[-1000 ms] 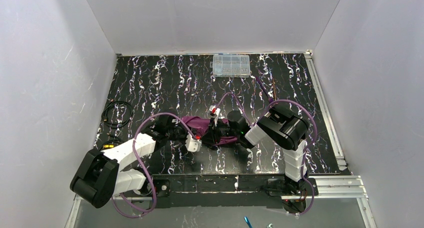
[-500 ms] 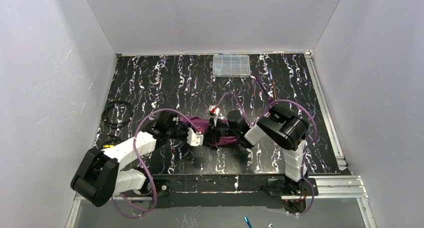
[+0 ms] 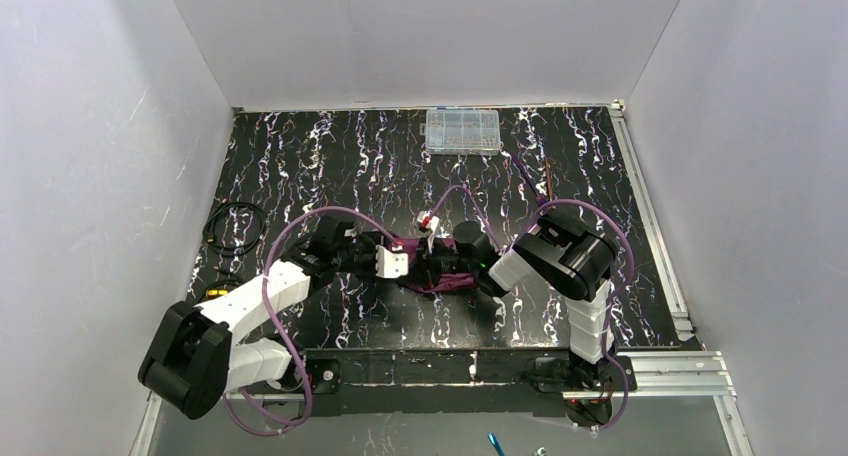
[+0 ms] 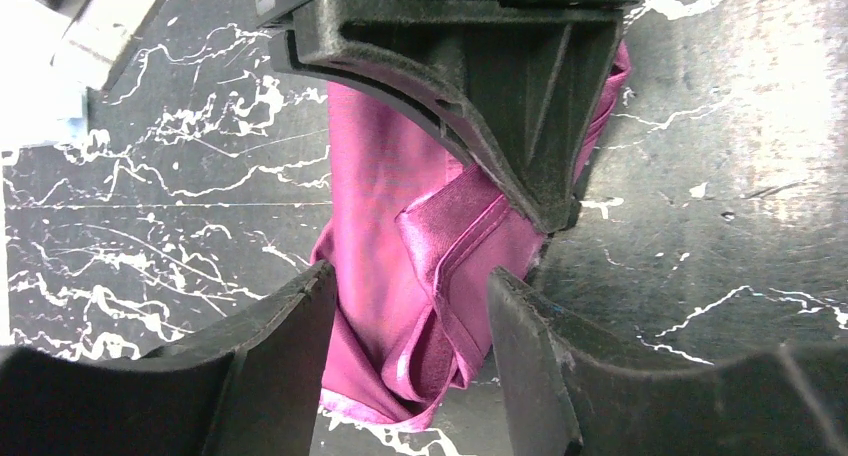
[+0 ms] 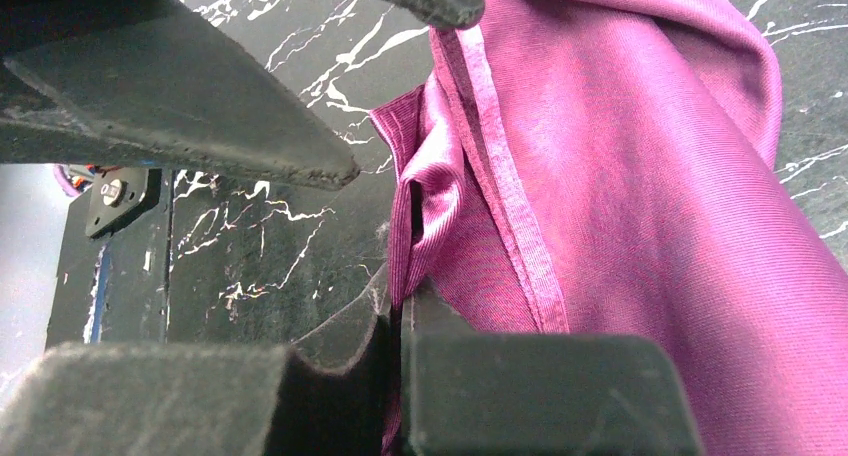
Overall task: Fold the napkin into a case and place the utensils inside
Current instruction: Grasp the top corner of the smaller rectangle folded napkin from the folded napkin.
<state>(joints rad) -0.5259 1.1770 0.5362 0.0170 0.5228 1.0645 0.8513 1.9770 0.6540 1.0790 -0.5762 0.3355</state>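
Black marbled table carries the bunched napkin between both arms. It looks soft, thin and slippery, best pinched at a hem. Right gripper clamps its edge; left gripper straddles it, jaws apart.

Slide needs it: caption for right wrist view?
Right jaws shut on a fold of plum-purple sheeny cloth napkin, black white-veined tabletop beneath.

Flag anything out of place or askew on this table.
The napkin is a crumpled, twisted bundle, not a flat fold, its edge pinched by the right end effector. The utensils lie far off, back right.
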